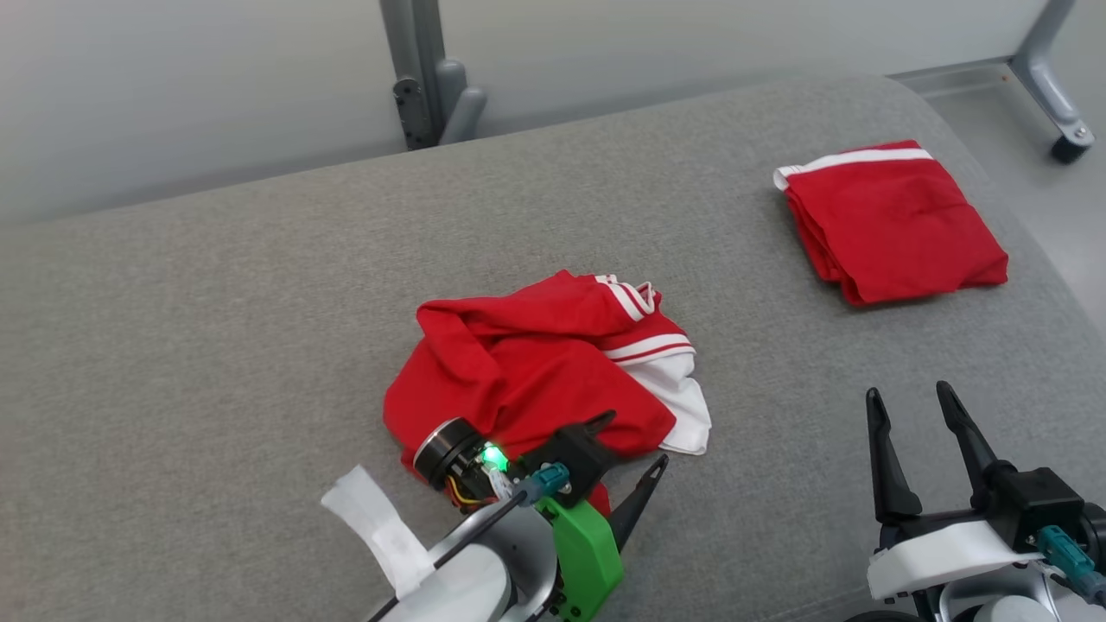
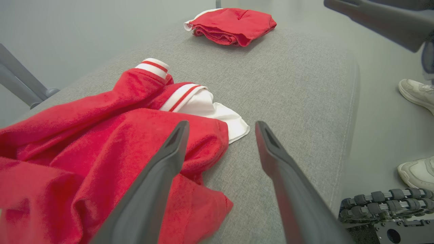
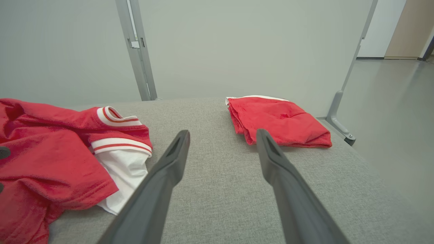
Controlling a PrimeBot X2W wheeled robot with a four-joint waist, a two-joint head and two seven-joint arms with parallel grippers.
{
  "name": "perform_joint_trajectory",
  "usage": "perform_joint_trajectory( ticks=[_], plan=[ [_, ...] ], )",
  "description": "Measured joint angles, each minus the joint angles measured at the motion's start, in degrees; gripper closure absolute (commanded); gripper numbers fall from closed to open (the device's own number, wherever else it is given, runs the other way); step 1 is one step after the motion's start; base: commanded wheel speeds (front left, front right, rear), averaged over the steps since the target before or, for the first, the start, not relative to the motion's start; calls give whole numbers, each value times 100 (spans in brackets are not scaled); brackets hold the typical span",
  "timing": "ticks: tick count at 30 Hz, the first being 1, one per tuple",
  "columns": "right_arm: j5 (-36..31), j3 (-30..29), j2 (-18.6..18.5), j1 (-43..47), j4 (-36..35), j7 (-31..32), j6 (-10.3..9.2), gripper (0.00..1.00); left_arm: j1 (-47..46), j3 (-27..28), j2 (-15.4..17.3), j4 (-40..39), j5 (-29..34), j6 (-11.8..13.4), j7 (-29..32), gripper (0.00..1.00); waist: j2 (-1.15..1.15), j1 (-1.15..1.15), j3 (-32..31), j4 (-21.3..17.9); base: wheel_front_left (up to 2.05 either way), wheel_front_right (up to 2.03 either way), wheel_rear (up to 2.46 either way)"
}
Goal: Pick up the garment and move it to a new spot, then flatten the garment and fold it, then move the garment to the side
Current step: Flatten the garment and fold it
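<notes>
We are holding our left claw (image 1: pixel 635 442) low and angled rightward, fingers spread astride the edge of the garment (image 1: pixel 527 363) crumpled on the counter (image 1: pixel 216 302). Our right claw (image 1: pixel 907 390) is hovering, fingers apart.

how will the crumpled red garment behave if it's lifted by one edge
Probably floppy: the crumpled red garment lies in soft folds, so it should sag and unfurl below a pinch. It looks thin and light. Pushed, it would likely bunch on the textured grey surface rather than slide.
</notes>
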Motion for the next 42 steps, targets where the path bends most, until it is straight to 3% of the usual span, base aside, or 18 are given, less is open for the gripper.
perform_joint_trajectory(
  ticks=[10,11,12,13,20,24,26,33,36,42],
  plan=[
    [229,-25,-1,-77,141,0,0,0,-830,-277,67,1287,197,116,237,0,0,0,353,-652,0,0,0],
    [233,-29,1,-77,148,0,0,0,-853,-296,73,1401,203,134,305,16,0,0,374,-694,0,0,0],
    [270,-43,1,-77,171,0,0,0,-857,-343,87,1599,215,155,401,52,0,0,407,-763,0,0,0],
    [292,-56,1,-77,180,0,0,0,-858,-347,96,1671,231,179,400,100,0,0,417,-787,0,0,0],
    [341,-148,0,-78,196,0,0,0,-900,-216,178,1642,113,246,345,100,0,0,411,-693,0,0,0],
    [363,-164,2,-78,192,0,0,0,-862,225,115,747,-544,222,92,100,0,0,407,-591,0,0,0],
    [363,-196,3,-75,187,0,0,0,-783,517,163,57,-749,367,25,100,0,0,400,-538,0,0,0],
    [316,-346,1,68,174,0,0,0,128,1315,1539,-2180,-1122,767,966,100,0,0,342,-286,0,0,0],
    [271,-412,-1,68,162,0,0,0,599,1911,2107,-2700,-1323,1029,1155,100,0,0,328,-163,0,0,0],
    [203,-368,3,53,165,0,0,0,1176,3164,2305,-2702,-2148,1419,697,100,0,0,357,79,0,0,0]
  ],
)
